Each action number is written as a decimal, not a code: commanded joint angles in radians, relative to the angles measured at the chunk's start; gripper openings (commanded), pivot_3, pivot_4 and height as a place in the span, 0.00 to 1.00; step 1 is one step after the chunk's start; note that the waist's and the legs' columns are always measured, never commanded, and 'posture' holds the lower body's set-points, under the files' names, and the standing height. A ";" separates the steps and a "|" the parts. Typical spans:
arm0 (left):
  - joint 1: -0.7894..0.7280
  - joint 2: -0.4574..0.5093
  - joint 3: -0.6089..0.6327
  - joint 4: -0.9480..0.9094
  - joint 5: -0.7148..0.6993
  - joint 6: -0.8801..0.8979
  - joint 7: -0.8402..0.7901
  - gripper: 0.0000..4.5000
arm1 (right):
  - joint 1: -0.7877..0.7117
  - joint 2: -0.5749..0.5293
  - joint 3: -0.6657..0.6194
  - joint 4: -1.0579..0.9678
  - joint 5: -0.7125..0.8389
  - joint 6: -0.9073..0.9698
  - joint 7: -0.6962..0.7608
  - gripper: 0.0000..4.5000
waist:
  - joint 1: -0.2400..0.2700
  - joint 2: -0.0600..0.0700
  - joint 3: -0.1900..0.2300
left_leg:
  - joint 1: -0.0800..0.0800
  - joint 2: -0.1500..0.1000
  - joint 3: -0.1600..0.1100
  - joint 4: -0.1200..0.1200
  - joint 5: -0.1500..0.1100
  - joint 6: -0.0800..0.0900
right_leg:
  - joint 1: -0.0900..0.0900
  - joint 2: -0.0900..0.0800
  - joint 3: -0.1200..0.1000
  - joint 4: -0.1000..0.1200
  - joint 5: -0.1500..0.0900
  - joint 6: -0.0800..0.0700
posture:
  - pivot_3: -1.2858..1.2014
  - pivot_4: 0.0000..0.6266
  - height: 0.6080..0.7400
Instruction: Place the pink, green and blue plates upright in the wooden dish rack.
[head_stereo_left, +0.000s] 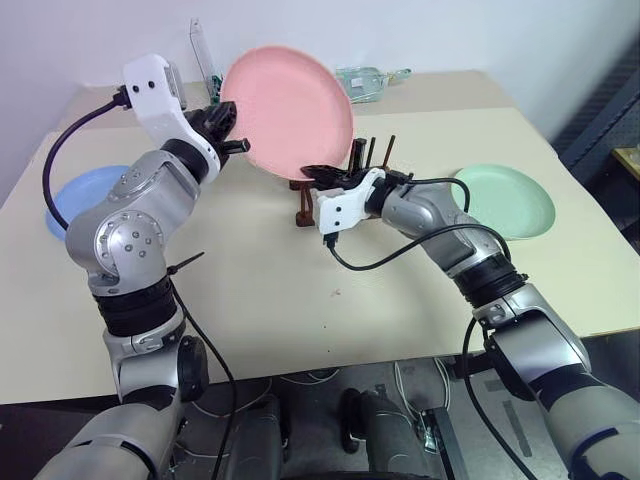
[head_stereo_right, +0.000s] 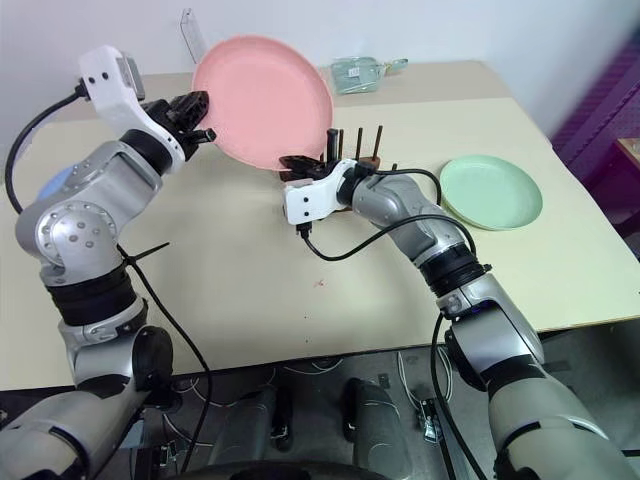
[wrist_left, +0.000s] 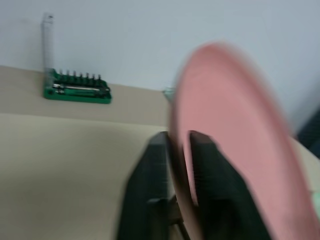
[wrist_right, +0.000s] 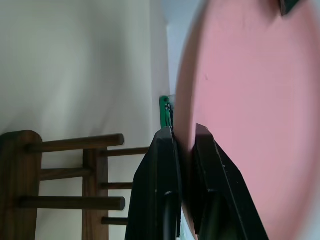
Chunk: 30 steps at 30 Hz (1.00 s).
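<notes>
The pink plate (head_stereo_left: 290, 110) hangs upright in the air above the table, just over the wooden dish rack (head_stereo_left: 300, 205). My left gripper (head_stereo_left: 232, 135) is opening to let go of its left rim, one finger on each face (wrist_left: 179, 145). My right gripper (head_stereo_left: 318, 172) is shut on its lower rim, right over the rack's pegs (wrist_right: 60, 170). The green plate (head_stereo_left: 505, 200) lies flat on the table at the right. At the left the blue plate (head_stereo_left: 75, 195) lies flat, partly hidden behind my left arm.
A green tool-bit holder (wrist_left: 77, 90) with a raised clear lid stands at the table's back edge. A clear glass object (head_stereo_left: 370, 80) lies at the back right. The table's front edge runs close below my arms.
</notes>
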<state>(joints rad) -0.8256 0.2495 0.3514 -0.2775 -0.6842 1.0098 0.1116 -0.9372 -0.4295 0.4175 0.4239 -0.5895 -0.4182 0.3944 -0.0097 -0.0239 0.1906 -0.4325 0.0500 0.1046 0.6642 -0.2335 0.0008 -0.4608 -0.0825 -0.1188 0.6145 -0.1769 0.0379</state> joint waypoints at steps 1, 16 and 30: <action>-0.044 -0.038 0.071 -0.027 -0.046 -0.072 0.023 0.57 | -0.024 -0.021 -0.030 -0.013 -0.008 -0.007 -0.030 0.00 | -0.001 0.000 0.000 | 0.000 0.000 0.000 0.000 0.000 0.000 | 0.000 0.000 0.000 0.000 0.000 -0.001 | 0.52 0.24 0.92; 0.354 0.371 -0.120 0.027 0.197 -0.381 -0.441 0.92 | 0.140 0.003 -0.484 -0.520 0.979 0.697 0.270 0.00 | 0.001 0.000 0.002 | 0.003 0.002 0.000 -0.001 0.000 0.000 | 0.001 0.000 0.002 0.001 0.001 -0.002 | 0.52 0.24 0.92; 0.565 0.408 -0.308 -0.116 0.144 -0.371 -0.787 0.92 | 0.057 -0.003 -0.667 -0.396 1.260 1.059 0.180 0.00 | -0.001 0.005 0.004 | 0.002 0.002 0.000 -0.001 -0.001 0.001 | -0.001 -0.001 0.002 0.000 -0.002 -0.005 | 0.52 0.24 0.92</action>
<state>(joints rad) -0.2659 0.6512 0.0497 -0.3577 -0.5461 0.6510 -0.6633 -0.8395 -0.4194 -0.2150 0.0261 0.6522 0.6538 0.5732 -0.0104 -0.0194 0.1948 -0.4301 0.0519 0.1046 0.6628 -0.2345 0.0018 -0.4615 -0.0828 -0.1172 0.6147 -0.1785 0.0334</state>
